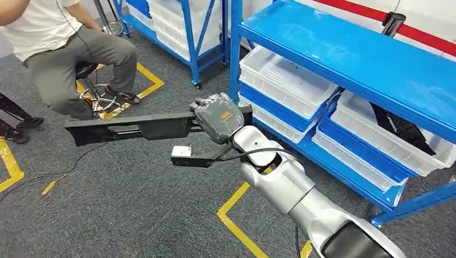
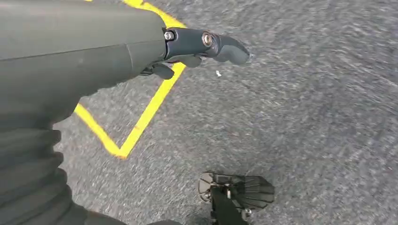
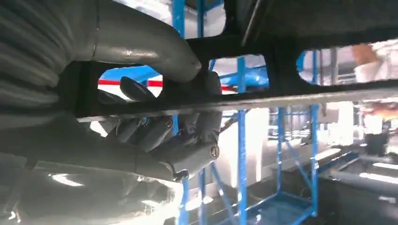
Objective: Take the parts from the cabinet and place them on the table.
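Note:
My right hand (image 1: 218,115) grips one end of a long black plastic part (image 1: 129,127), which sticks out level to the left over the grey carpet. Up close, the right hand (image 3: 155,122) has its thumb over the black part (image 3: 291,56) and its fingers curled under it. The blue cabinet (image 1: 349,54) stands just right of the hand, with white bins (image 1: 285,80) on its shelves and another black part (image 1: 400,126) lying in one bin. My left hand (image 2: 202,47) hangs over the carpet, its fingers loosely extended and holding nothing.
A person (image 1: 64,48) sits on a stool at the upper left, close to the far end of the held part. A second blue rack (image 1: 183,27) stands behind. Yellow tape lines (image 1: 236,215) mark the carpet.

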`<action>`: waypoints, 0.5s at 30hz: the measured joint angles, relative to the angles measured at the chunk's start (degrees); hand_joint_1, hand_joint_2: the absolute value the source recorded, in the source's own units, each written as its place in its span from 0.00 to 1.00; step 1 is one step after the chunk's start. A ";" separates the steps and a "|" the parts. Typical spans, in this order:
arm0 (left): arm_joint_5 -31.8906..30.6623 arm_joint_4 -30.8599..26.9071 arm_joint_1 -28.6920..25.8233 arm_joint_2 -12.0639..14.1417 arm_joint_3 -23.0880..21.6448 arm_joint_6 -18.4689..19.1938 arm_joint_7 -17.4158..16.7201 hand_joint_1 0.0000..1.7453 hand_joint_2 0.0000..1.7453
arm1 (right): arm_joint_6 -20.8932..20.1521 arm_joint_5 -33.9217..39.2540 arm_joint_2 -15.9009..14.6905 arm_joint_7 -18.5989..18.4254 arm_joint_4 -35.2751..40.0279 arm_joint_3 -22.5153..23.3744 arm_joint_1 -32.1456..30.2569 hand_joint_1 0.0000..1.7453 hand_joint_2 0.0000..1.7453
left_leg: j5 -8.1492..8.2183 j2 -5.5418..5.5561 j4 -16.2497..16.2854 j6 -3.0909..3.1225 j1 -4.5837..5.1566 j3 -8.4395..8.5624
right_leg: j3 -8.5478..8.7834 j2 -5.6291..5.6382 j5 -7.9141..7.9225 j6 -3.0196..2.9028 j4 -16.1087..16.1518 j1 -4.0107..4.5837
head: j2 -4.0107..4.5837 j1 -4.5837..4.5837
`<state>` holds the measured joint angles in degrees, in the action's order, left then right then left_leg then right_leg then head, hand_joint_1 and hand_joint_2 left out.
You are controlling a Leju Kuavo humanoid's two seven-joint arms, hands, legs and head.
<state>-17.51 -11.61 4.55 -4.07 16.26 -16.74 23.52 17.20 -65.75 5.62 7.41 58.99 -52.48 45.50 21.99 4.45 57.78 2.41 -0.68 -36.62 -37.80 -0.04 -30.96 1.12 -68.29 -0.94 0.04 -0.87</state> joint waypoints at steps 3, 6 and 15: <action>-0.09 0.00 0.04 0.00 0.00 -0.02 0.02 0.00 1.00 | -0.02 -0.02 -0.02 -0.20 0.13 -0.06 0.05 1.00 1.00 | -0.14 1.83 0.32 -1.14 0.15 -0.46 | 4.79 4.82 3.84 0.66 10.34 -0.82 | 0.00 0.06; -0.09 0.00 -0.05 0.00 0.00 -0.02 0.02 0.00 1.00 | -0.42 -0.20 0.00 -0.33 0.26 -0.11 0.02 1.00 1.00 | -0.86 3.20 -0.15 -2.38 -0.53 -1.14 | 5.00 3.31 4.41 -0.78 10.63 0.03 | 0.00 -0.09; -0.09 0.02 -0.41 -0.04 0.02 -0.24 0.48 0.00 1.00 | -1.62 -0.50 0.70 -0.48 0.63 -0.17 -0.01 1.00 1.00 | 4.43 -4.63 12.96 -3.57 -1.03 -6.83 | 5.69 -2.82 4.46 -2.87 11.37 0.13 | 0.00 -0.85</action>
<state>-17.59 -11.58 4.14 -4.11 16.28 -16.98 24.00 15.58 -66.25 6.32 6.93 59.63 -52.65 45.48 26.42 -0.18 70.74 -1.16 -1.71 -43.44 -32.11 -2.86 -26.51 -1.76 -56.93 -0.82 0.04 -1.73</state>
